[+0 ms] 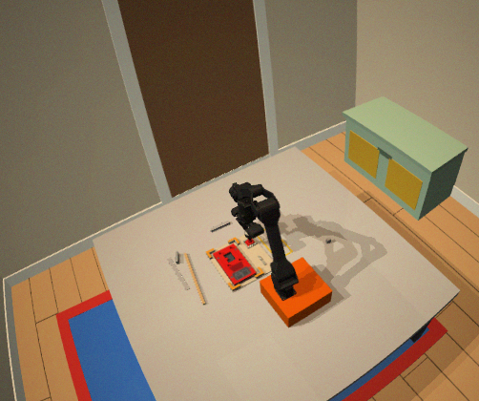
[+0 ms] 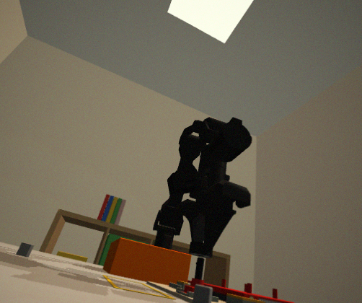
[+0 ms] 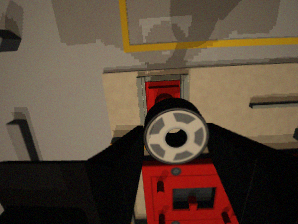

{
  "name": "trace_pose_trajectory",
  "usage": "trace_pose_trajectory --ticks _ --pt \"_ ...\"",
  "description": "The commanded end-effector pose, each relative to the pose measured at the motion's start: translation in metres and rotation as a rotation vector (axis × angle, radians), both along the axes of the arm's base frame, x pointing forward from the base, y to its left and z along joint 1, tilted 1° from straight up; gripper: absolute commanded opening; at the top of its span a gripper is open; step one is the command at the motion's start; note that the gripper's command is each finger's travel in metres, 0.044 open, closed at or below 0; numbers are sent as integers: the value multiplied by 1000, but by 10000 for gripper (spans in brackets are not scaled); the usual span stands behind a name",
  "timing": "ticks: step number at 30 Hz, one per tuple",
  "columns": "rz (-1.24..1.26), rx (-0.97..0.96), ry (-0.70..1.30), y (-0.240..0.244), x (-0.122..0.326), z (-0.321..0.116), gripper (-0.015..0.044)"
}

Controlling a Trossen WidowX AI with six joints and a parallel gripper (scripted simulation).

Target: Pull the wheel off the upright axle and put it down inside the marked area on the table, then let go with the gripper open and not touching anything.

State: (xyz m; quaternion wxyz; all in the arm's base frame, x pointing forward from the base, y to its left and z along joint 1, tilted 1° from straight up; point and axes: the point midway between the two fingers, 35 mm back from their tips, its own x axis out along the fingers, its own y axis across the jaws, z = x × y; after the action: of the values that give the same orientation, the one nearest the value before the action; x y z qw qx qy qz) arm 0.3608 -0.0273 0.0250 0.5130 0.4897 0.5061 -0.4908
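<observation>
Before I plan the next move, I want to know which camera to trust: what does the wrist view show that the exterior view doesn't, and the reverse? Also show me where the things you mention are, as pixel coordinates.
Only wrist: the pale, spoked face of the wheel [image 3: 155,136], with its central hole.

Only exterior: the upright axle [image 2: 199,268] from the side, the orange block [image 2: 148,261] under the arm, and the books [image 2: 112,209] on the shelf.

Both: the end effector [image 2: 200,249] [image 3: 174,130], the red plate [image 2: 231,289] [image 3: 200,175] and the yellow outline [image 2: 109,281] [image 3: 215,44].
</observation>
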Motion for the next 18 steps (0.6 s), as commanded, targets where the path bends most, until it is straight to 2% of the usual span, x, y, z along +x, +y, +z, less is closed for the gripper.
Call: trace_pose_trajectory --ticks 1,8,18 --pt "2 -3 -7 0 2 9 0" --pt "2 -3 -7 1 -4 38 0" --pt "2 -3 -2 -28 -15 33 0"
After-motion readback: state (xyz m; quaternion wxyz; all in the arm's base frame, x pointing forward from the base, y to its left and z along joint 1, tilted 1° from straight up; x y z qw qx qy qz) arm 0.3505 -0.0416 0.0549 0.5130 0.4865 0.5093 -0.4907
